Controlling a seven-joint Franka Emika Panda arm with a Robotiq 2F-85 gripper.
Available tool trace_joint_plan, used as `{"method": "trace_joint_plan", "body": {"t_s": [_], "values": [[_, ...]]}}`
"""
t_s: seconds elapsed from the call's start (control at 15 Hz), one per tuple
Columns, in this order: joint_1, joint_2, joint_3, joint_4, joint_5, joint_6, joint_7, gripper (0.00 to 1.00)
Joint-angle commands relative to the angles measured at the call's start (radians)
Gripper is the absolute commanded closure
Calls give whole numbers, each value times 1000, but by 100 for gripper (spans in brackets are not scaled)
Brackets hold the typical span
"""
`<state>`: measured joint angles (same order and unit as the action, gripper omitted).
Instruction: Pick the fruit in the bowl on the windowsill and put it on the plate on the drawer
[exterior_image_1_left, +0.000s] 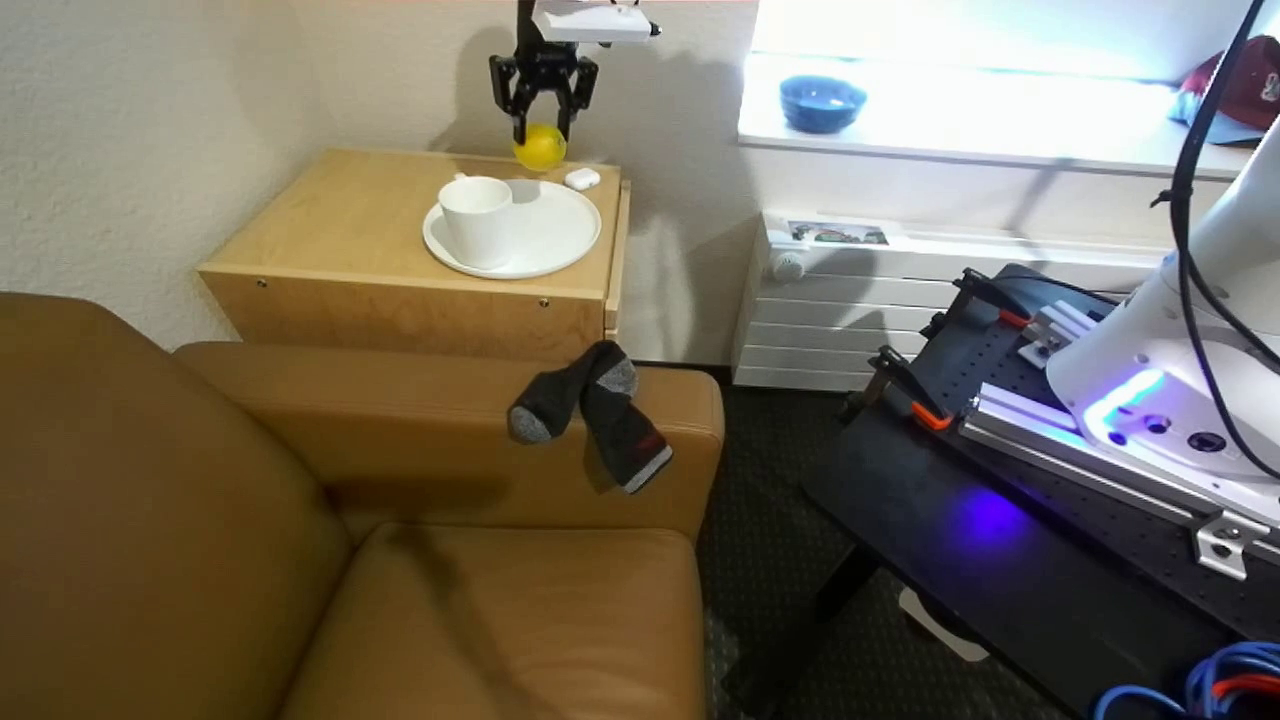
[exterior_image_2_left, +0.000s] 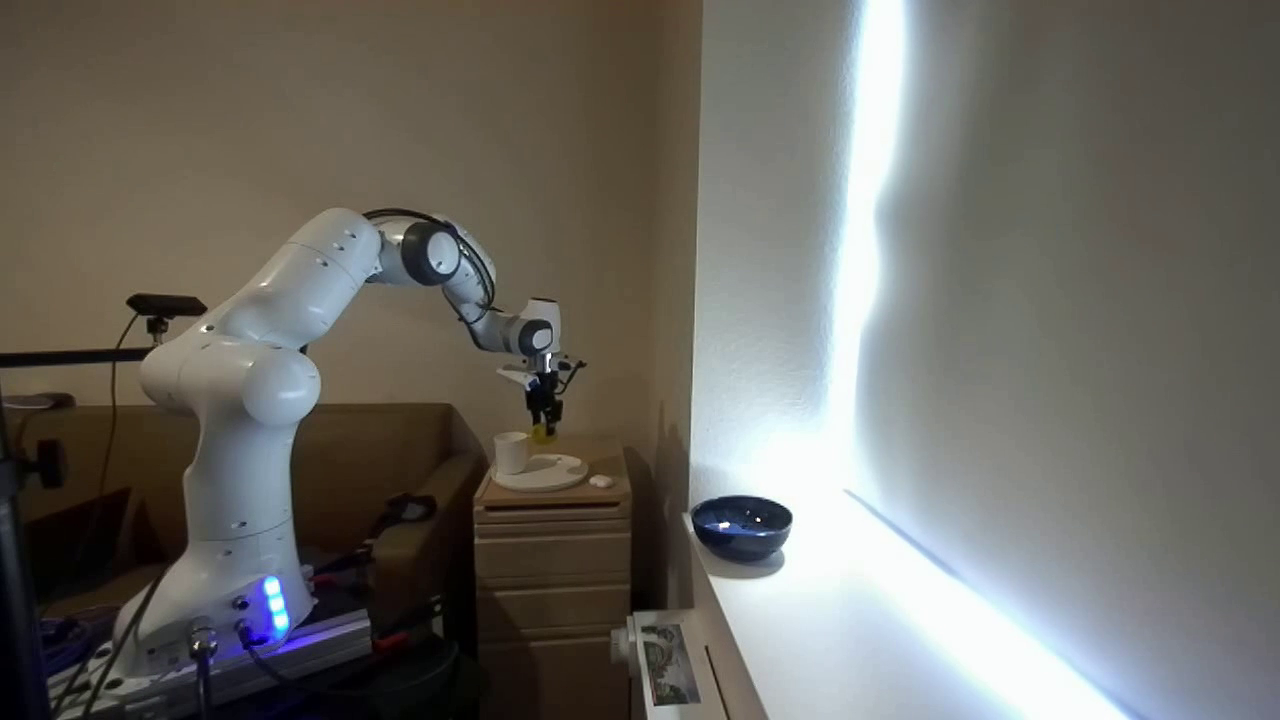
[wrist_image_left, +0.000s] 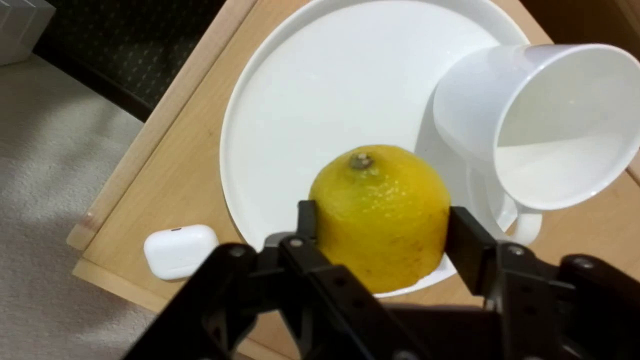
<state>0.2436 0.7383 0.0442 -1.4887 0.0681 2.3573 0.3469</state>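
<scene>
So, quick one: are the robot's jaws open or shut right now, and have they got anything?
Gripper: jaws closed, holding the yellow fruit between them, up in the air, not yet on the white plate.

White, smooth-shelled robot arm (exterior_image_2_left: 290, 290) reaches out in arch — stout, rounded white base (exterior_image_2_left: 240, 530) upright, blue light strip (exterior_image_2_left: 275, 605) lit, upper link slanting to high elbow (exterior_image_2_left: 350, 235), forearm (exterior_image_2_left: 470, 290) sloping down to compact white wrist (exterior_image_2_left: 500, 333) in exterior view. Black two-fingered gripper (exterior_image_1_left: 541, 133) points downward in both exterior views. Knuckled black fingers (wrist_image_left: 520, 265) part-closed and gripping, short of meeting — dark, blocky pads (wrist_image_left: 470, 242) facing each other in wrist view.
</scene>
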Motion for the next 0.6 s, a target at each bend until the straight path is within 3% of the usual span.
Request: {"method": "trace_joint_plan", "body": {"t_s": [0.0, 0.53], "values": [[26, 72, -16, 53, -12, 11, 48, 59], [87, 202, -80, 151, -56, 46, 152, 59]]}}
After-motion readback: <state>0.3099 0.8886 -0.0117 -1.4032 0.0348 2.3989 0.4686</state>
